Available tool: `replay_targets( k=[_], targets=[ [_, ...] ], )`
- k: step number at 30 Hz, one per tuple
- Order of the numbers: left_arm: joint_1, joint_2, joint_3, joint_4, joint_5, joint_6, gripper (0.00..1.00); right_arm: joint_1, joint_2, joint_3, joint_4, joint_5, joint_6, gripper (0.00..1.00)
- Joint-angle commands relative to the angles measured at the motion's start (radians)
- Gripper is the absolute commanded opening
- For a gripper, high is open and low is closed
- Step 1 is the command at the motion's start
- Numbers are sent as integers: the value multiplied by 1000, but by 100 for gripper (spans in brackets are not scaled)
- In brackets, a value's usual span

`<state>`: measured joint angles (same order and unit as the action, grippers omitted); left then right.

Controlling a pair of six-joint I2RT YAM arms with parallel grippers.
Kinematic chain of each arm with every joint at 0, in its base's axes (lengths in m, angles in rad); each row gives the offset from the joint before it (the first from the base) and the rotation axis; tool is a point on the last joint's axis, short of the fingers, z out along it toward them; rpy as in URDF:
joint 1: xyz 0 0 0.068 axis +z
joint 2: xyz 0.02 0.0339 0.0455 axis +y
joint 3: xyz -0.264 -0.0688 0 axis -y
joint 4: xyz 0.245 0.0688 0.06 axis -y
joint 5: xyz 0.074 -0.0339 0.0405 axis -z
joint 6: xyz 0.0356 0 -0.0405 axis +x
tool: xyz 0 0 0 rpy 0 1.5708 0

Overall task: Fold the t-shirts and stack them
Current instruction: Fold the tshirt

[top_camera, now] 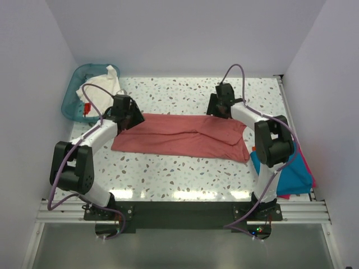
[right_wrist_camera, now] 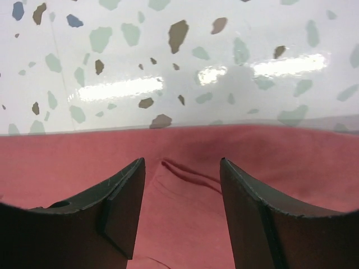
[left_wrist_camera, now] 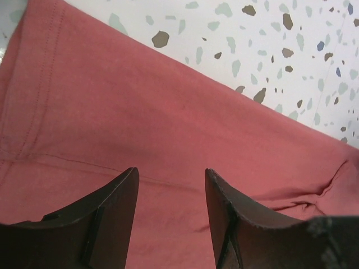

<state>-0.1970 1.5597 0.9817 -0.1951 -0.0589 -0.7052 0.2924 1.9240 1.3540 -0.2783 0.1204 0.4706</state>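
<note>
A salmon-red t-shirt (top_camera: 185,136) lies folded lengthwise across the middle of the table. My left gripper (top_camera: 128,119) hovers over its left end, open, with only flat cloth (left_wrist_camera: 168,134) between the dark fingers (left_wrist_camera: 112,207). My right gripper (top_camera: 220,109) is at the shirt's far right edge, open too, above a small wrinkle in the cloth (right_wrist_camera: 185,179). A white t-shirt (top_camera: 101,89) with a small red tag lies in the basket at the back left. Folded teal-blue (top_camera: 289,174) and pink (top_camera: 305,162) t-shirts are stacked at the right, partly behind my right arm.
A teal plastic basket (top_camera: 76,92) stands at the back left corner. White walls close in the speckled table (top_camera: 179,174) on three sides. The arm bases sit at the near edge.
</note>
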Motion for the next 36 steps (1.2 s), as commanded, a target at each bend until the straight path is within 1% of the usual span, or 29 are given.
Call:
replay_targets(
  k=[1, 5, 7, 12, 13, 15, 16, 19, 20, 22, 23, 24, 29, 36],
  targets=[
    [-2, -33, 17, -7, 48, 49, 55, 43, 41, 72, -21, 62, -6, 59],
    [-2, -72, 14, -23, 54, 61, 56, 68, 73, 85, -48, 125, 8, 55],
    [-2, -78, 14, -26, 54, 67, 56, 77, 76, 73, -48, 160, 14, 54],
    [-2, -93, 11, -30, 77, 73, 56, 91, 79, 54, -39, 174, 17, 50],
    [-2, -95, 9, -32, 79, 73, 56, 94, 79, 54, -39, 176, 19, 47],
    [-2, -95, 5, -29, 82, 73, 56, 99, 82, 53, -41, 177, 20, 42],
    [-2, -96, 5, -30, 82, 73, 56, 100, 84, 53, -42, 179, 22, 36],
    [-2, -95, 3, -27, 82, 72, 56, 102, 79, 42, -41, 174, 30, 24],
    [-2, -93, 0, -27, 82, 72, 56, 102, 73, 39, -39, 173, 31, 17],
    [-2, -93, -1, -27, 82, 73, 56, 102, 66, 24, -39, 167, 34, 10],
    [-2, -95, -3, -27, 82, 73, 56, 103, 56, 16, -38, 165, 36, 3],
    [-4, -95, -5, -27, 82, 72, 56, 102, 50, 11, -38, 157, 39, 0],
    [-2, -105, -15, -30, 79, 72, 56, 103, -22, -56, -15, 116, 62, 0],
    [-2, -118, -31, -32, 76, 70, 56, 146, -195, -196, 22, 113, 99, 0]
  ],
)
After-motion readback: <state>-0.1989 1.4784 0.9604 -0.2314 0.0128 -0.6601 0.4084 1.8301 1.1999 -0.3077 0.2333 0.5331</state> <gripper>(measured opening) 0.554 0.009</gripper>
